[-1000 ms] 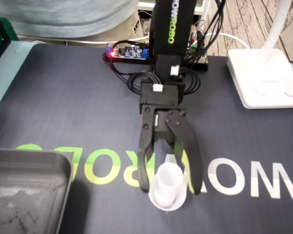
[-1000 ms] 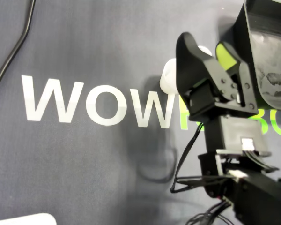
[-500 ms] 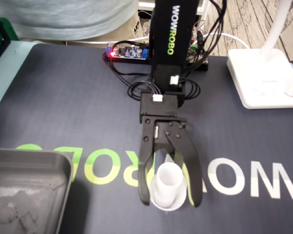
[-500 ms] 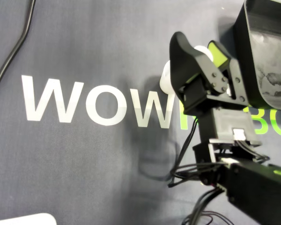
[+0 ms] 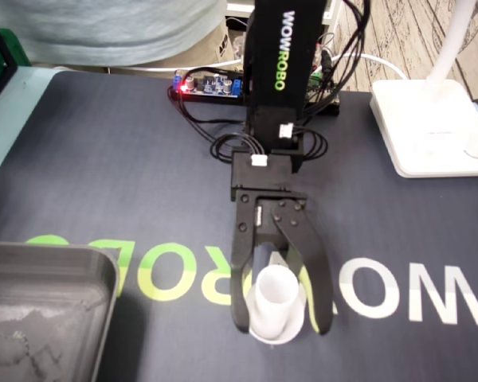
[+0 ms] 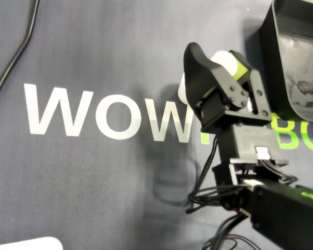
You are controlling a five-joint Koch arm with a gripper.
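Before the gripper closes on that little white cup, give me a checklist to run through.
1. Black gripper open, one jaw on each side of the small white plastic cup: ok.
2. Cup upright on the dark printed mat: ok.
3. Fingertips low enough to catch the cup's wall: cannot tell.
4. Mat between cup and grey metal tray bare: ok.
5. White lamp base well away from the gripper: ok.
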